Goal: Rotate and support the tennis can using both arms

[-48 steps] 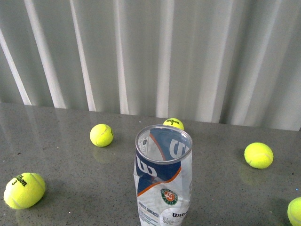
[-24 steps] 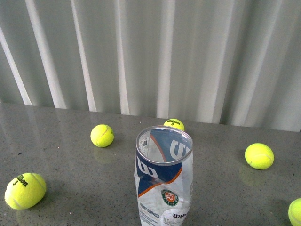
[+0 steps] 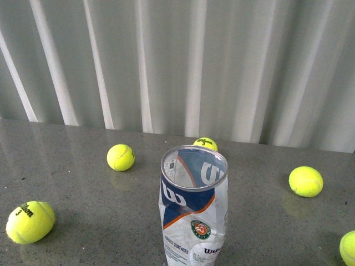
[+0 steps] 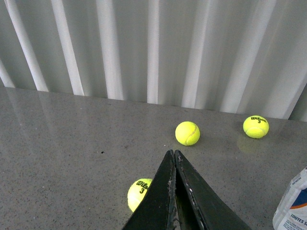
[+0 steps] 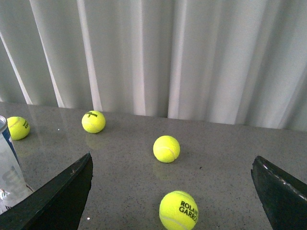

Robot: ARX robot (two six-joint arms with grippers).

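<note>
- Nothing has really moved since a second ago; the tennis can (image 3: 193, 208) stays upright on the grey table (image 3: 83, 221), with only a slight shift of the whole view.
- Far left in the front view lies a tennis ball marked 3 (image 3: 30, 221), and further back a second ball (image 3: 121, 157).
- At the centre the can stands open-topped; through its metal rim only the inside of the label shows, and no ball is visible in it.
- Just behind the can a Wilson ball (image 3: 205, 144) peeks out; a right-hand ball (image 3: 305, 181) lies well apart.
- Left gripper (image 4: 173, 154) has its jaws pressed together, holding nothing.
- Right gripper (image 5: 172, 184) has its jaws spread wide apart above a Roland Garros ball (image 5: 178, 210).
</note>
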